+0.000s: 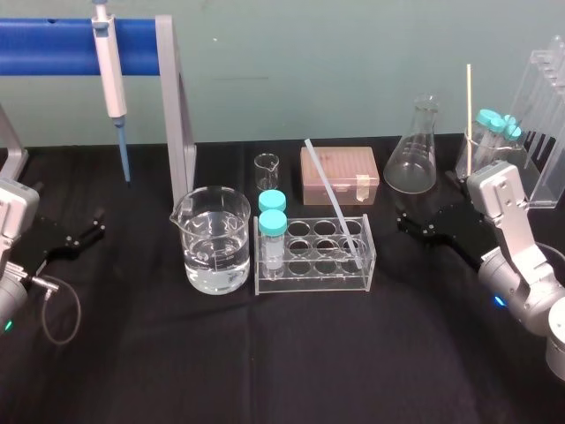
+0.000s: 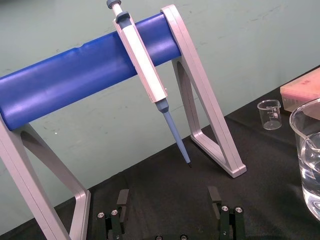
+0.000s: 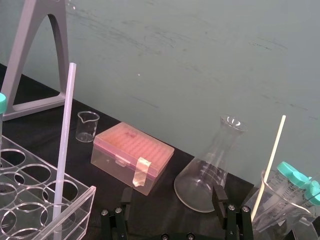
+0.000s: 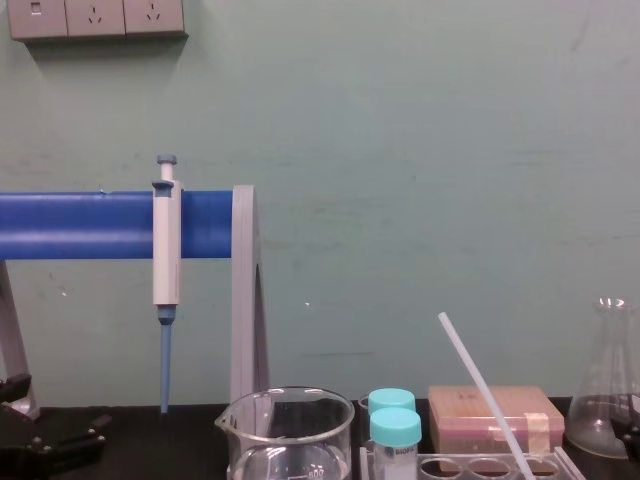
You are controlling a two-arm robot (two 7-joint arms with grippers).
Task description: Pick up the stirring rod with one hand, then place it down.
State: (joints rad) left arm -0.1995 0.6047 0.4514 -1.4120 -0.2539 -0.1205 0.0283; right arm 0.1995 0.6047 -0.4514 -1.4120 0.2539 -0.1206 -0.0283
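- the blue-barred pipette stand [image 1: 168, 97] runs off my left edge, but i can still see its far leg; a white-and-blue pipette [image 1: 109, 71] hangs from the bar.
- the left gripper [image 1: 95, 223] sits low at far left, fingers spread and holding nothing. the right gripper [image 1: 404, 224] sits right of the rack, also spread and empty.
- a glass beaker [image 1: 208, 221], part full of clear liquid, stands just left of the clear plastic tube rack [image 1: 313, 281].
- the stirring rod [image 1: 331, 199] is thin, straight and translucent white. it stands in a hole at the rack's right end, its top tilted back and to the left. its foot is hard to make out behind the rack wall.
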